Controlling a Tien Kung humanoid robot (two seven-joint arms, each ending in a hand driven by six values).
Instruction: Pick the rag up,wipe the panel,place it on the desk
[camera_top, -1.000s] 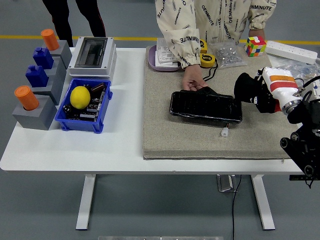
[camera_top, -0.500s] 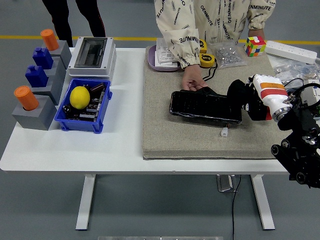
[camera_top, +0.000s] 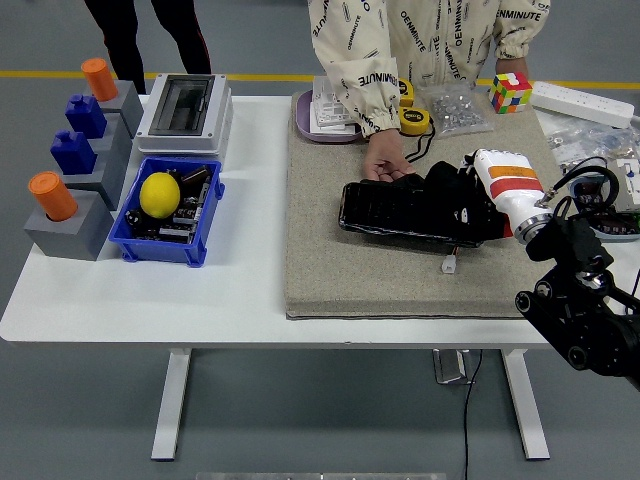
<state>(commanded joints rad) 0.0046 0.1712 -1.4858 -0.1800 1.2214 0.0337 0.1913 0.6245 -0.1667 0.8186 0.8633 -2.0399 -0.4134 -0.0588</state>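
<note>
The rag (camera_top: 455, 195) is a black bundle sitting on the right end of the panel (camera_top: 405, 211), a glossy black slab lying flat on the mat (camera_top: 330, 270). The right hand (camera_top: 470, 205) is on top of the rag, its dark fingers (camera_top: 447, 190) merging with the cloth, so whether they clench it or just press on it cannot be told. The white forearm with an orange band (camera_top: 508, 180) runs back to the right, and the black arm joints (camera_top: 575, 300) hang past the desk's (camera_top: 250, 200) right front edge.

A person stands at the far side; one hand (camera_top: 385, 160) rests on the mat, touching the panel's far edge near its middle. A small white connector (camera_top: 449, 264) lies on the mat just in front of the panel's right end, on a thin cable.

Behind the panel, near the mat's far edge, are a yellow tape measure (camera_top: 414, 118), a clear bag of small parts (camera_top: 455, 108) and a colour cube (camera_top: 510, 92). A white power strip (camera_top: 583, 101) lies at the far right.

On the left of the desk a blue bin (camera_top: 150, 245) holds a lemon (camera_top: 160, 194). Behind it stands a grey box with a dark window (camera_top: 185, 110). Grey blocks (camera_top: 75, 215) with orange (camera_top: 52, 195) and blue (camera_top: 74, 150) pegs line the left edge.
</note>
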